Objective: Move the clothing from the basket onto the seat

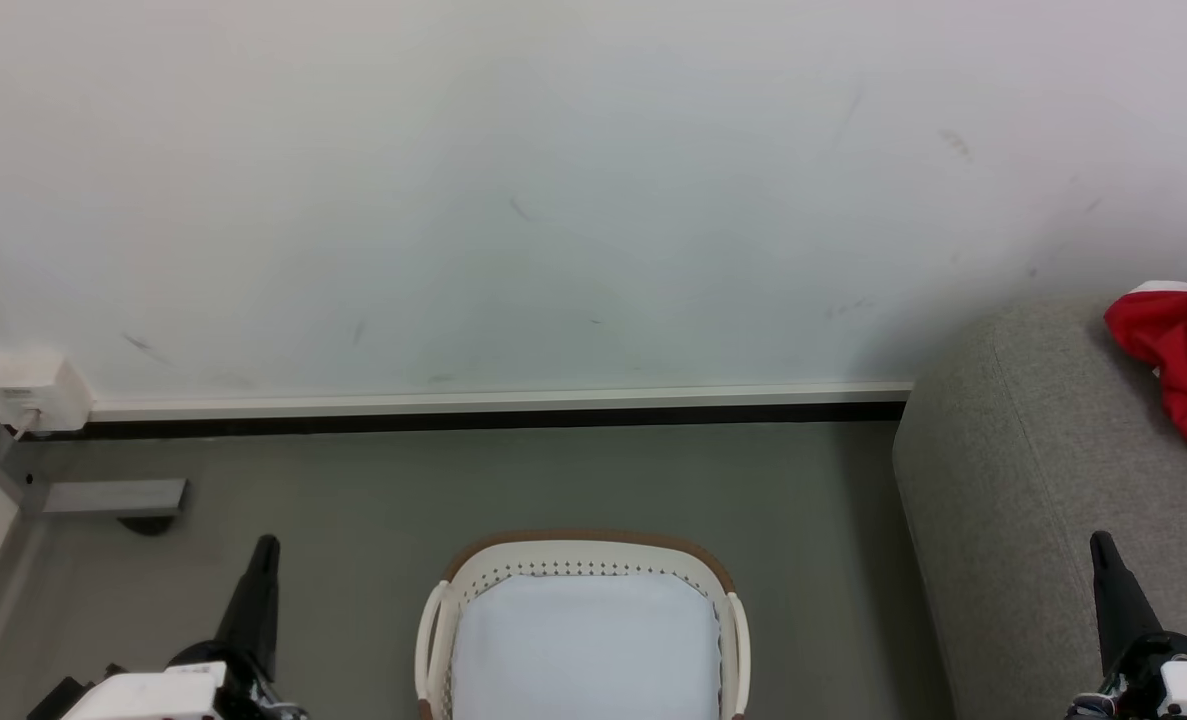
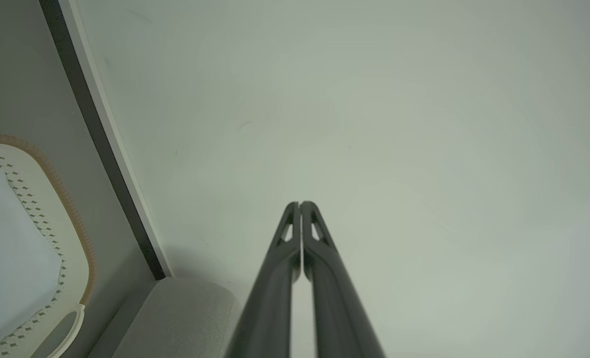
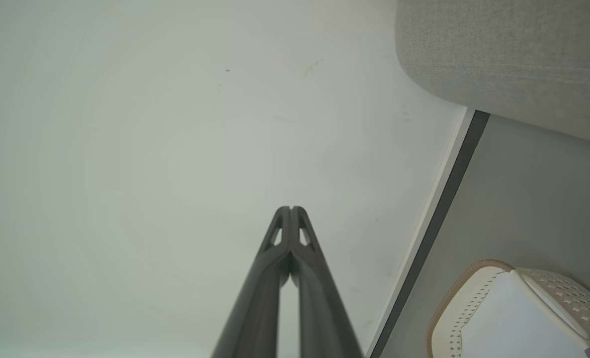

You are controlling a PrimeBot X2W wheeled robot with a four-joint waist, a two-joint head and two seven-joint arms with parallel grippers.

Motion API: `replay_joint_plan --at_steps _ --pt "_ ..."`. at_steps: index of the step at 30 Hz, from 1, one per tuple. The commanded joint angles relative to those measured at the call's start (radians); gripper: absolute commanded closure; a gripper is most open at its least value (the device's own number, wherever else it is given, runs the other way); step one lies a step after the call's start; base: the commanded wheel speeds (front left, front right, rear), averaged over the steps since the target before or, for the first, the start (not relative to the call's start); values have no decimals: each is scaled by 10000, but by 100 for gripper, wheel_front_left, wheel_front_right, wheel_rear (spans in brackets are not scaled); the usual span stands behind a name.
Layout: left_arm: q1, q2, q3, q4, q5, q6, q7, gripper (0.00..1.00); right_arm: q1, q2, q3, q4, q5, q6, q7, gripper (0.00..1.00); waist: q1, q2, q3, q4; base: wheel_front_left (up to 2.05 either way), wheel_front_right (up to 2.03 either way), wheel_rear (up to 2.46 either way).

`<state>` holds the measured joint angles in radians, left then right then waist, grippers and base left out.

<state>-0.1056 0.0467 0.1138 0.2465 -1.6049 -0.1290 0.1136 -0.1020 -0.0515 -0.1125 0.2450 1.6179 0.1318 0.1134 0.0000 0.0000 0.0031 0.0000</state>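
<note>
The cream-white basket (image 1: 581, 560) with a brown rim stands on the floor at the bottom centre of the head view, and its pale flat bottom lies bare. Red clothing (image 1: 1183, 360) with white trim lies on the grey seat (image 1: 1033, 480) at the right edge. My left gripper (image 1: 265, 548) is shut, to the left of the basket, holding nothing. My right gripper (image 1: 1101, 545) is shut in front of the seat, also holding nothing. Both wrist views show fingertips pressed together, the left gripper (image 2: 299, 204) and the right gripper (image 3: 291, 209) pointing at the wall, with the basket (image 2: 71, 209) (image 3: 454, 303) at one side.
A white wall with a dark-edged baseboard (image 1: 493, 410) runs behind the basket. A white socket box (image 1: 35, 390) and a grey metal foot (image 1: 113, 497) sit at the far left. Grey floor (image 1: 813, 500) lies between basket and seat.
</note>
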Motion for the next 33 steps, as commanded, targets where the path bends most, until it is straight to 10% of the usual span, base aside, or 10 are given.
replay_joint_plan --at_steps 1,33 --pt "-82 67 19 -28 -151 -45 41 100 -123 -4 -43 -27 -84 -21 34 100 0 0 0 0 0 0 0" --pt "-81 67 19 -29 -151 -45 41 100 -124 1 -49 -27 -93 -21 41 100 0 0 0 0 0 0 0"
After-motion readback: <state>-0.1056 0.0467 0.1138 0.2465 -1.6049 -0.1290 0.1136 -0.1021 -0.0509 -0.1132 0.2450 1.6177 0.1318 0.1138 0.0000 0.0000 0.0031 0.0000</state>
